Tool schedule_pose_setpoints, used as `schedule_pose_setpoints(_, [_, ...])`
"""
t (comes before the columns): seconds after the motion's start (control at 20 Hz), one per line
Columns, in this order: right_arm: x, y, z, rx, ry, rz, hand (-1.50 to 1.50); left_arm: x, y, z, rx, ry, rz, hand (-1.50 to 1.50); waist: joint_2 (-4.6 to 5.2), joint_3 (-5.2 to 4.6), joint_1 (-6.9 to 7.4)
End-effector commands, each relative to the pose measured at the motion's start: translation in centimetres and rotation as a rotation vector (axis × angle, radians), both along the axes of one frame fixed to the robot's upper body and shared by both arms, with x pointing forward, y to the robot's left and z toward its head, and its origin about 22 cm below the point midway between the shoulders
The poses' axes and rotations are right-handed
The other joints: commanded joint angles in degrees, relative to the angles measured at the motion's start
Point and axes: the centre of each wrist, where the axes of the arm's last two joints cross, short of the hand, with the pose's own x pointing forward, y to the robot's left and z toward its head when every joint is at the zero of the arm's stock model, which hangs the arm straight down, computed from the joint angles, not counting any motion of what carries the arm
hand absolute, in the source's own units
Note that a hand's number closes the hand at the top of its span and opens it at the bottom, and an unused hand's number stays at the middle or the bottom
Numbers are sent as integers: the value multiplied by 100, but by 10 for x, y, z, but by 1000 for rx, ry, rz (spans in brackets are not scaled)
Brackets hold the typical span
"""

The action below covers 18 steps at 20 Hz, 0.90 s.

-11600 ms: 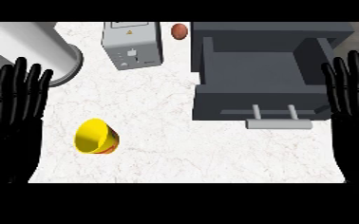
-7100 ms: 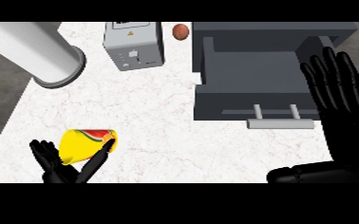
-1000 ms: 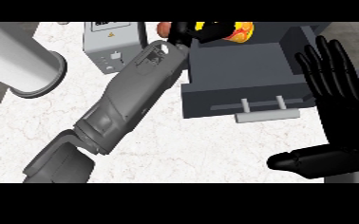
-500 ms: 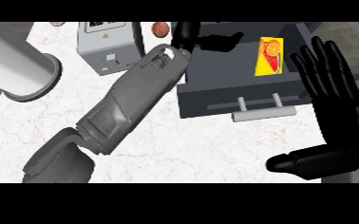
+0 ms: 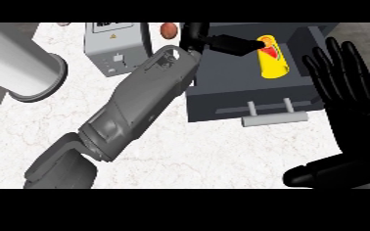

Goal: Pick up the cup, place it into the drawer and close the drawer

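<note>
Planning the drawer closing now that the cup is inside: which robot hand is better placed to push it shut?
Probably the right robot hand: it is open beside the drawer, near the handle. The left robot hand reaches over the drawer next to the cup.

The cup [image 5: 274,58], just beyond the left robot hand [image 5: 217,41], is looking like glossy yellow plastic; the drawer [image 5: 217,85] is showing matt dark grey; the desk [image 5: 217,156] is looking like smooth white marble.

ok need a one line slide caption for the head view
Left hand reaches across the counter to the yellow cup lying in the open drawer, while the open right hand stands beside it.
</note>
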Motion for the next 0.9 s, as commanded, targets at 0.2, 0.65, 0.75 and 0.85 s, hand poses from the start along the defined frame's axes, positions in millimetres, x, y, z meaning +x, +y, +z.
schedule_pose_setpoints(0.2, [-25, -24, 3, 10, -13, 15, 150, 1, 3, 8, -165, 6, -48, -150, -96, -2, 357])
schedule_pose_setpoints(0.65, [-23, -34, 15, -304, -26, 48, 150, 0, 68, 25, -289, 29, 58, -150, -170, -7, 623])
schedule_pose_setpoints(0.75, [-34, -33, 13, -341, -3, 27, 150, -14, 85, -4, -282, 54, 74, -150, -185, -8, 661])
schedule_pose_setpoints(0.85, [-20, -46, 8, -414, 18, 20, 150, -18, 117, -9, -279, 55, 69, -150, -179, -7, 752])
